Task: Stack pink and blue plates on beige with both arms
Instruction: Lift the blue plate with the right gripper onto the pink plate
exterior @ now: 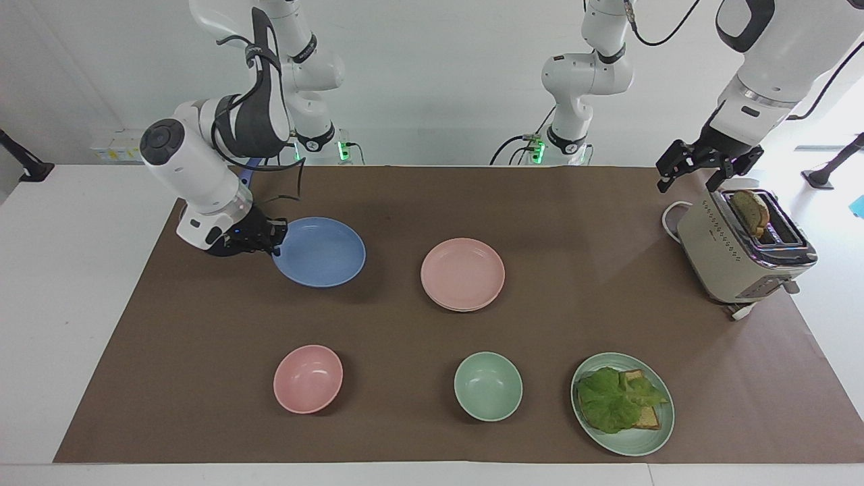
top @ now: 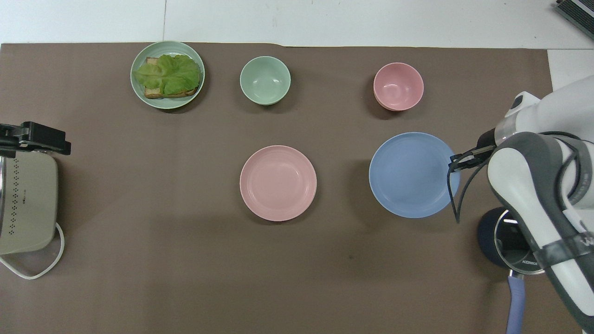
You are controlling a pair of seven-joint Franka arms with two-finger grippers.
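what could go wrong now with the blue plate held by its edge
The right tool pinches only the rim of the blue plate, so the plate could tilt or slip out as it is carried. It must land on the pink plate; set down off centre, it could slide off. The left tool waits over the toaster.

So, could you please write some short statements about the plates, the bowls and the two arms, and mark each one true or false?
1. The right gripper is shut on the rim of the blue plate. True.
2. The blue plate lies on top of the pink plate. False: they are apart, and the blue plate is toward the right arm's end.
3. The left gripper is over the toaster, jaws open. True.
4. The green bowl holds lettuce. False: the lettuce is on the green plate.
5. The pink bowl stands nearer to the robots than the pink plate. False: it is farther.
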